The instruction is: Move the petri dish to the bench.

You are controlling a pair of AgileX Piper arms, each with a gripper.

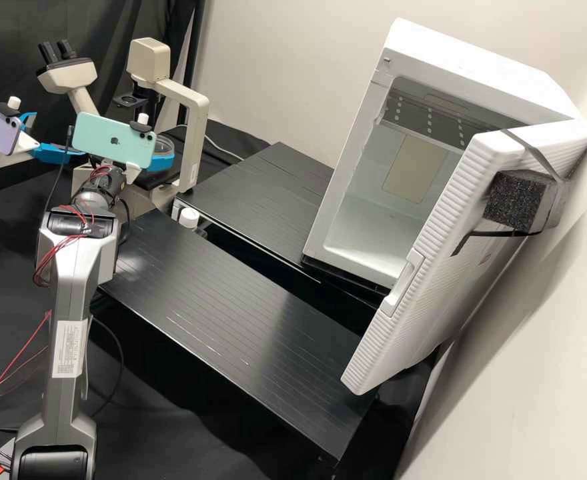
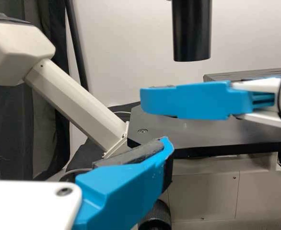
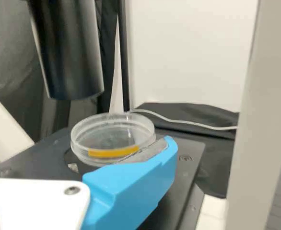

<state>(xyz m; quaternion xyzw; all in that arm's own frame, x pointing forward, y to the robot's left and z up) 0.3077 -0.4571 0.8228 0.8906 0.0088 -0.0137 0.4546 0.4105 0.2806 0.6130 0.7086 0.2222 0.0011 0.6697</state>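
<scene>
Weighing little, the slick petri dish (image 3: 112, 135) probably wanted gentle side-wall pressure; the left gripper (image 1: 58, 137) gaped; the right gripper's (image 3: 152, 160) jaws were unreadable.

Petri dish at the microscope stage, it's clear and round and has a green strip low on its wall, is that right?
Not quite. The strip is yellow-orange, not green, as the right wrist view shows. It does run low on the wall of the petri dish, which is clear, round and at the microscope stage.
</scene>
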